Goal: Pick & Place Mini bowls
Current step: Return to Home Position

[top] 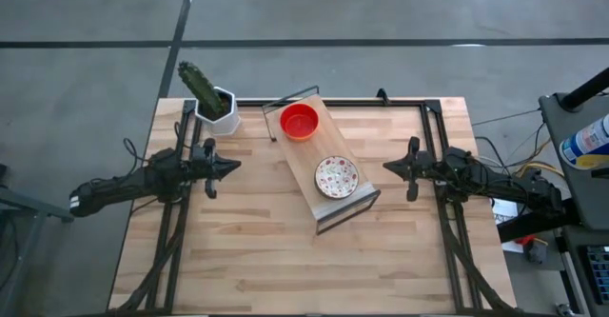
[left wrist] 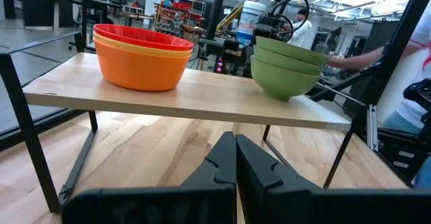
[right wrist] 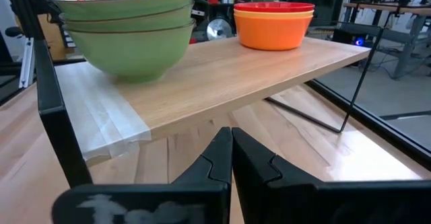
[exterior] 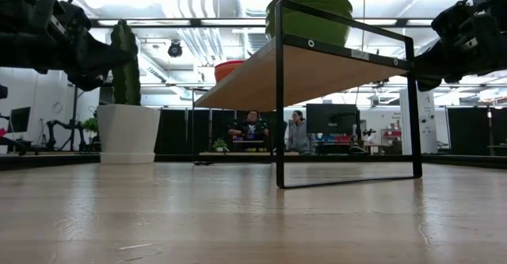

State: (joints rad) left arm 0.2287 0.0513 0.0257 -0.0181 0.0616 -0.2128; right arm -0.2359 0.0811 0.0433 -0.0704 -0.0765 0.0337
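- Mini bowls in the orange stack point(left wrist: 143, 56): 3 (red, yellow, orange).
- Mini bowls in the green stack point(right wrist: 124, 32): 3 (green outside, top one speckled inside).
- shelf point(top: 309, 155): 1.
- cactus pot point(top: 224, 109): 1.
- Claws: 2, the left claw point(top: 236, 166) and the right claw point(top: 386, 167).
- counter point(top: 285, 260): 1.

Pale wooden table top point(top: 247, 260): planked, visible grain, smooth, satin sheen. Raised light wood shelf board point(left wrist: 202, 103): smooth, fine grain, faint shine. Thin black metal shelf frame point(exterior: 279, 97): matt. Stacked orange, yellow and red mini bowls point(left wrist: 143, 56): smooth, glossy, plastic-looking. Stacked green-sided mini bowls point(right wrist: 128, 42), white red-speckled inside: smooth, soft sheen. White hexagonal cactus pot point(exterior: 127, 133): smooth, matt. Fingers of left gripper point(left wrist: 234, 140) and right gripper point(right wrist: 231, 133): dark, matt, plastic-looking.
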